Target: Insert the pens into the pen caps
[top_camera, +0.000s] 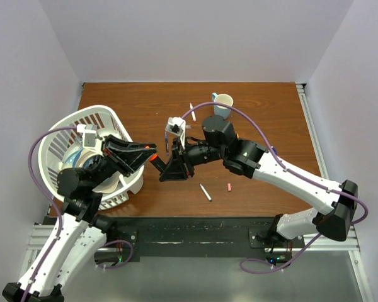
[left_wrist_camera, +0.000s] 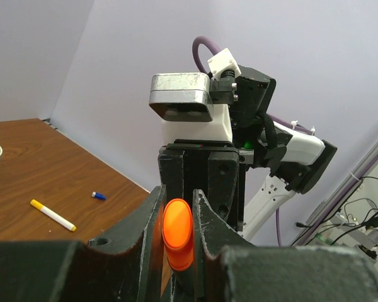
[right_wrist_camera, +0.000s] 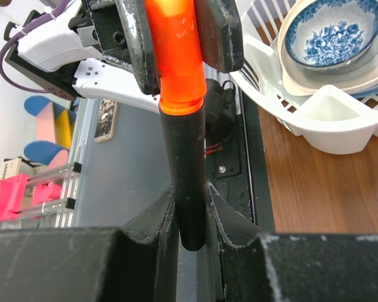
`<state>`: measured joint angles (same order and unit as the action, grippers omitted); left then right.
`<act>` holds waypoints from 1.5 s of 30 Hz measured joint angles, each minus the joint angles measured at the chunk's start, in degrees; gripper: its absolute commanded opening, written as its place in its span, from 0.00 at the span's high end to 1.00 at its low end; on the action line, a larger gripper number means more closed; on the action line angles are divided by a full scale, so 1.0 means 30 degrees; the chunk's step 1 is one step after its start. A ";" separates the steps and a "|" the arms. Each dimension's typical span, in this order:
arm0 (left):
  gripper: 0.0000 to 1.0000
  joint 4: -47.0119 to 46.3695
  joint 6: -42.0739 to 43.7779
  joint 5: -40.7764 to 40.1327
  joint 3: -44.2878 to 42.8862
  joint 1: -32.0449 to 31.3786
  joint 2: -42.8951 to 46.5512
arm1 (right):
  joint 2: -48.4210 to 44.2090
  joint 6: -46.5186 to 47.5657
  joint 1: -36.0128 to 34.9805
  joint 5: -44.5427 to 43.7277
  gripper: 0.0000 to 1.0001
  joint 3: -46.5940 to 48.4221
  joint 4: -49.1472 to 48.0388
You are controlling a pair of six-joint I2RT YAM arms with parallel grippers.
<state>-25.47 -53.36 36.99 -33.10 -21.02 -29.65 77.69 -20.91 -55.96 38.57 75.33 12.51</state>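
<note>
Meeting in mid-air just to the right of the white basket (top_camera: 94,112), the two arms hold one pen between them. The left gripper (left_wrist_camera: 176,217) has its fingers pressed in on the orange cap (left_wrist_camera: 177,233), which stands upright between the pads in the left wrist view. The right gripper (right_wrist_camera: 190,211) pinches the lower barrel of the black highlighter (right_wrist_camera: 188,163). In the right wrist view the cap sits on the upper end of that barrel, in line with it, with the left fingers clamped on either side. Both are off the table, level with the basket's right-hand rim in the top view. The basket holds stacked dishes, among them a blue-patterned bowl (right_wrist_camera: 331,34). On the wooden table (top_camera: 271,126), farther right of the basket and nearer the arm bases, lies a white pen (top_camera: 205,192), and a pink cap (top_camera: 229,187) lies just beyond it. Well away from the basket, toward the back of the table, a mug (top_camera: 223,102) stands with another white pen (top_camera: 192,111) on its basket side.
</note>
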 measured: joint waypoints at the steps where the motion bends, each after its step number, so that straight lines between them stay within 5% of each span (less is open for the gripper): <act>1: 1.00 0.0189 0.0044 -0.0036 0.0022 0.0000 0.0073 | 0.0066 0.0000 0.0044 0.0117 1.00 0.0000 0.0036; 30: 1.00 -0.0007 0.0197 -0.1224 0.0444 -0.0175 0.0291 | 0.2798 0.0517 0.1778 0.5595 1.00 0.2346 0.0794; 45: 1.00 0.0124 0.1661 -0.2703 -0.2361 -0.2047 -0.1319 | 0.3847 0.0612 0.2696 0.9158 1.00 0.5115 0.0488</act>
<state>-25.10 -48.38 28.88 -40.18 -27.16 -33.61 89.23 -19.07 -47.88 66.04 90.67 13.98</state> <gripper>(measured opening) 0.226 0.203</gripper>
